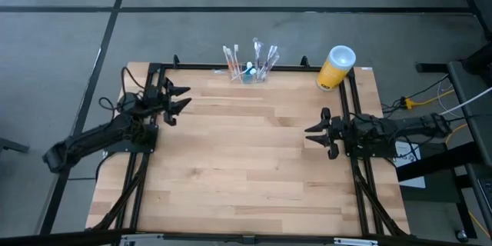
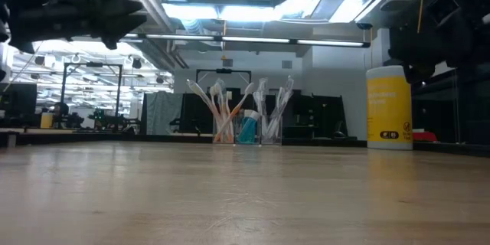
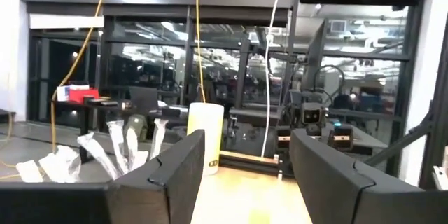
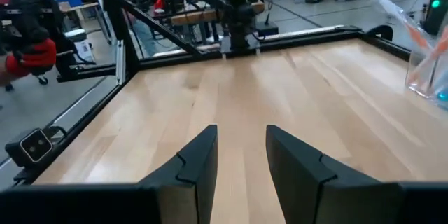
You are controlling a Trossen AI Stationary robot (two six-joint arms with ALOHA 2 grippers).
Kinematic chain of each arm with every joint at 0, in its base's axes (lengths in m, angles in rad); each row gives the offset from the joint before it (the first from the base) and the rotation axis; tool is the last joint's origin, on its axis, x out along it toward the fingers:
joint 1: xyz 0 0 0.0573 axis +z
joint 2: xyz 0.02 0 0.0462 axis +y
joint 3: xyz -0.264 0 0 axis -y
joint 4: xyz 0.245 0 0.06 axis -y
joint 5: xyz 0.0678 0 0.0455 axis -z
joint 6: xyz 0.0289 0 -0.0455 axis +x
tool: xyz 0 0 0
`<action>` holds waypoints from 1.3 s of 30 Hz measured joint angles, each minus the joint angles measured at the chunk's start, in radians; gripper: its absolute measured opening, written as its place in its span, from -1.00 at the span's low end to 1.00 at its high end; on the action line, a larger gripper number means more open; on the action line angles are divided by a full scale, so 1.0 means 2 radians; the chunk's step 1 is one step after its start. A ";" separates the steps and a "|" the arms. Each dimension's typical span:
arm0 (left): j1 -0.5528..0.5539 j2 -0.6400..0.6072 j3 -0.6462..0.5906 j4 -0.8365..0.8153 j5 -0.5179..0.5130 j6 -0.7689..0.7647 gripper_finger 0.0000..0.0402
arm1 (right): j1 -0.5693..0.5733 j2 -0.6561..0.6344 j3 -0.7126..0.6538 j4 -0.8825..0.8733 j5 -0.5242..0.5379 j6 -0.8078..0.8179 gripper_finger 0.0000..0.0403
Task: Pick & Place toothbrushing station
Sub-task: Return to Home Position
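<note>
1. High view: I see the whole wooden table [image 1: 246,161]. The toothbrushing station [image 1: 250,74] stands at the middle of the far edge, holding a bundle of toothbrushes [image 1: 233,60]. The yellow cylinder [image 1: 336,68] stands apart from it, toward the far right corner.
2. High view: my left gripper [image 1: 185,98] hangs over the table's left edge, toward the far corner. My right gripper [image 1: 310,135] hangs over the right side, about midway along it. Both point inward and both are well apart from the station.
3. Low view: only here do I see the station [image 2: 249,134] side on. It is see-through and upright, with the toothbrushes [image 2: 222,111] fanning out above its rim and a blue item [image 2: 248,129] among them. The yellow cylinder [image 2: 389,107] stands upright to one side. My arms show only as dark shapes at the upper corners.
4. Left wrist view: the left gripper [image 3: 245,164] has a wide gap between its fingers [image 3: 178,171], with nothing in it. The cylinder [image 3: 205,138] shows beyond, and wrapped toothbrushes [image 3: 105,152] beside it.
5. Right wrist view: the right gripper [image 4: 241,155] has a narrower gap between its fingers [image 4: 199,161], also with nothing in it, above bare wood. The station [image 4: 428,70] is cut by the picture's edge, and my left arm [image 4: 238,10] faces me across the table.
</note>
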 joint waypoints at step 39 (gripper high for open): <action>-0.307 -0.070 0.000 -0.299 -0.265 -0.394 0.02 | -0.017 -0.024 0.001 0.021 0.143 0.052 -0.38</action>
